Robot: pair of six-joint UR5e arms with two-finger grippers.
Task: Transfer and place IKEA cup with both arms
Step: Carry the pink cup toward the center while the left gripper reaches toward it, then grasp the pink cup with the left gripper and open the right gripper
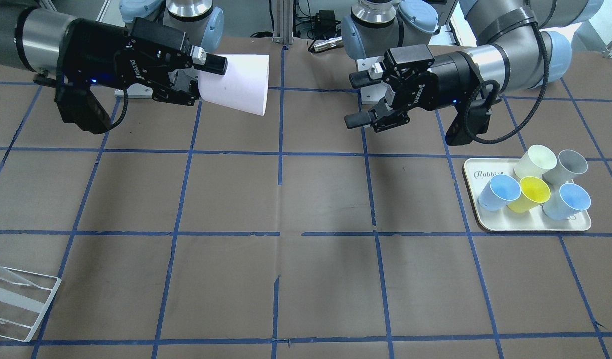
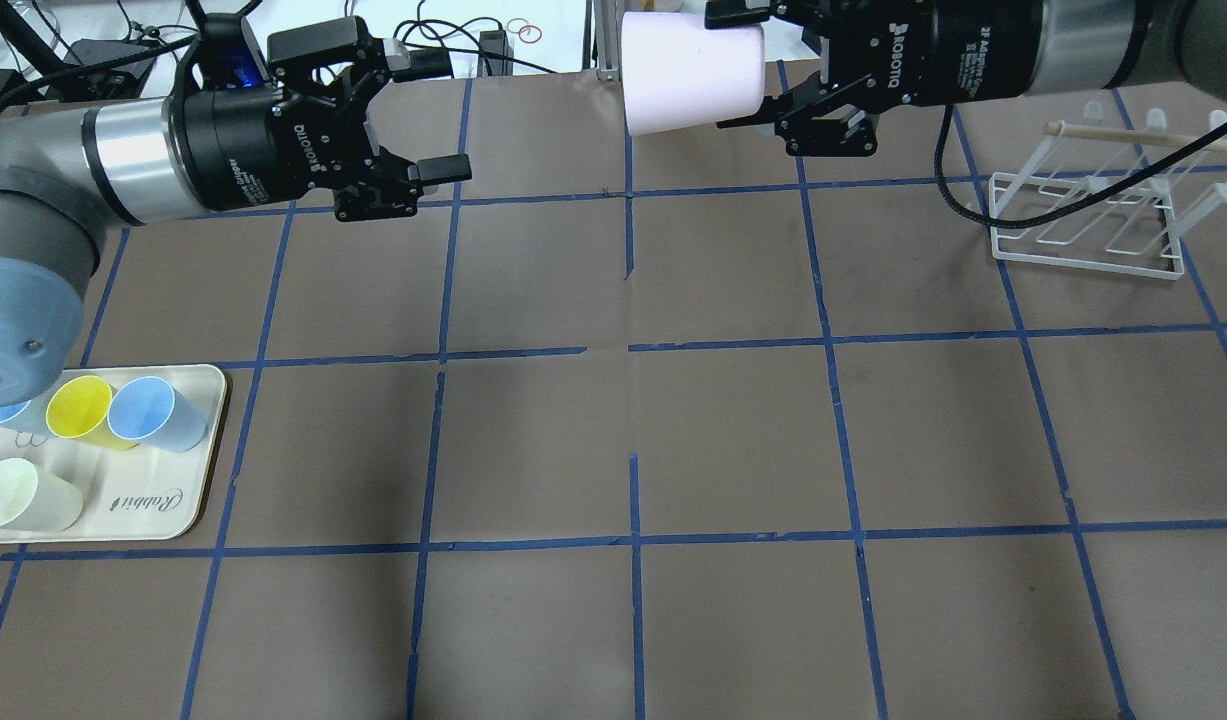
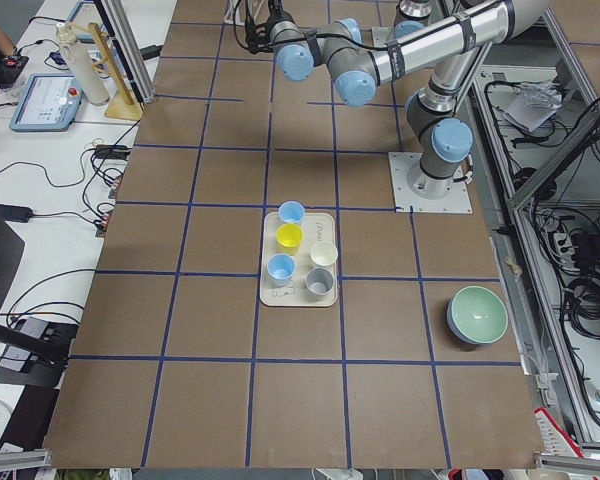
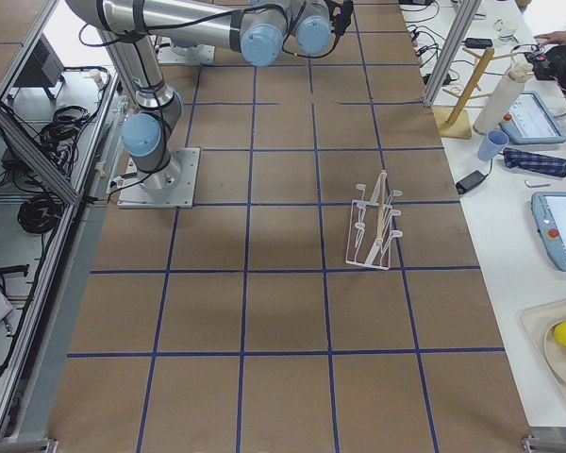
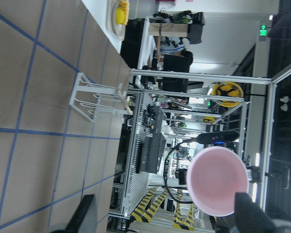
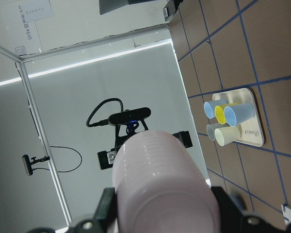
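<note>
The IKEA cup (image 1: 238, 82) hangs sideways in mid-air, clear of the tabletop (image 1: 306, 199). Its narrow base is clamped in the right pincer (image 1: 207, 81), and its open mouth points straight across at the left pincer (image 1: 353, 99). That one sits level with the rim, fingers spread wide, near it but touching nothing. I'd call this the hand-over point, with the mouth offered so the other arm has something to grab. Below the left pincer's wrist sits the tray (image 1: 473, 167) of coloured cups. Out beyond the right pincer's wrist stands a white rack (image 2: 1083, 215).
</note>
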